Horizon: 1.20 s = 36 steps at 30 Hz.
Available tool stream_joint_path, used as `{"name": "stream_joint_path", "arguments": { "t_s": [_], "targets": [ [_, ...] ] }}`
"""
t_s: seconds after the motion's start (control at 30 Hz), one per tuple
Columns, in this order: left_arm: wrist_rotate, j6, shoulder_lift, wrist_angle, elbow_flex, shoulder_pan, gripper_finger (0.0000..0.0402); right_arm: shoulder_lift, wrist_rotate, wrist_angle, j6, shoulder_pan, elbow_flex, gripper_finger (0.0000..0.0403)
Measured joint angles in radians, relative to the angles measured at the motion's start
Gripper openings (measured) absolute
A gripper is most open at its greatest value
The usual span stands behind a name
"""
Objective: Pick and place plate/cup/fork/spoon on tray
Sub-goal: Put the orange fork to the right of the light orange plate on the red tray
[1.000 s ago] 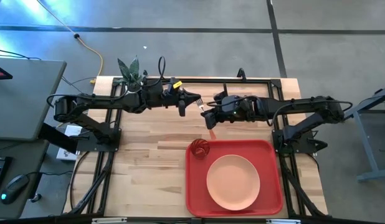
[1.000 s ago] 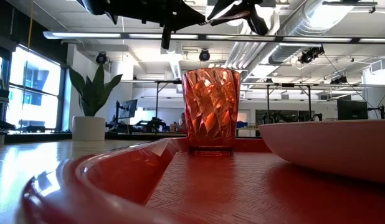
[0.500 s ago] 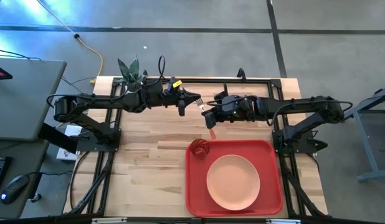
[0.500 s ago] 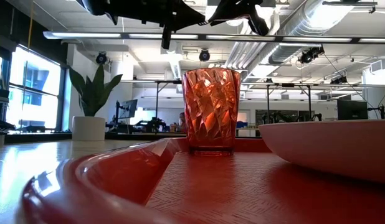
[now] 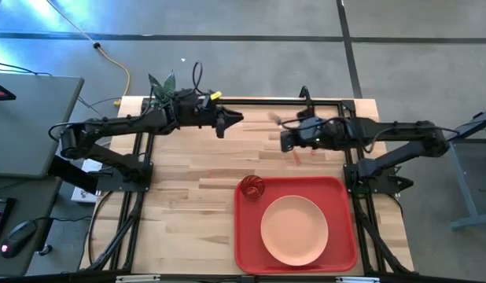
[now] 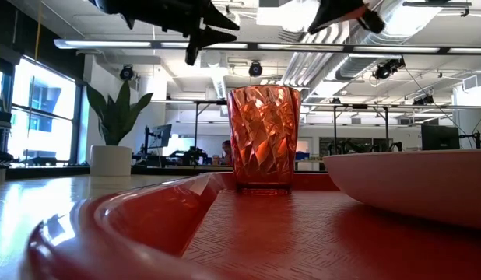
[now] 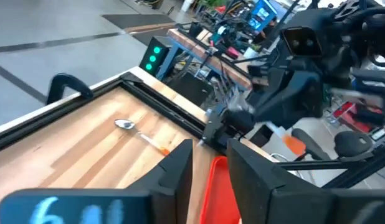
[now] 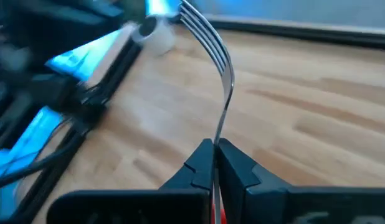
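The fork [image 8: 218,74] is in my right gripper [image 5: 283,137], high above the table's far middle; its tines [image 5: 273,118] show in the high view. My left gripper [image 5: 237,120] is open and empty to the fork's left, its fingers [image 7: 180,168] apart. The spoon [image 7: 125,124] lies flat on the wood near the far edge. The tray [image 5: 243,236] lies at the near right. The plate [image 5: 294,229] rests in its middle. The cup [image 5: 252,186] stands upright in its far left corner and shows in the low view [image 6: 264,136]. My right gripper pinches the fork's thin metal neck [image 8: 221,127] between its two shut fingers, just below the tines. The fingers come slanting down from the table's right. The tines stick out past the fingertips and the orange handle [image 5: 295,152] trails on the near side. The fork is lifted clear.
A white pot with a green plant [image 5: 163,85] stands at the table's far left corner. A black frame [image 5: 329,101] runs along the far edge. Bare wood [image 5: 188,204] lies left of the tray.
The two grippers have drawn apart. My right gripper has gone toward the table's right edge with the fork, which stays lifted. My left gripper has drawn back toward the far left.
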Motion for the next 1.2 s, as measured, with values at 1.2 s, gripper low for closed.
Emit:
{"name": "stream_joint_path", "arguments": {
  "t_s": [1.2],
  "targets": [
    [-0.069,0.095,-0.097,-0.233,0.001,0.054,0.0113,0.047,-0.147,-0.390,1.153,0.737,-0.329,0.0000]
  ]
}}
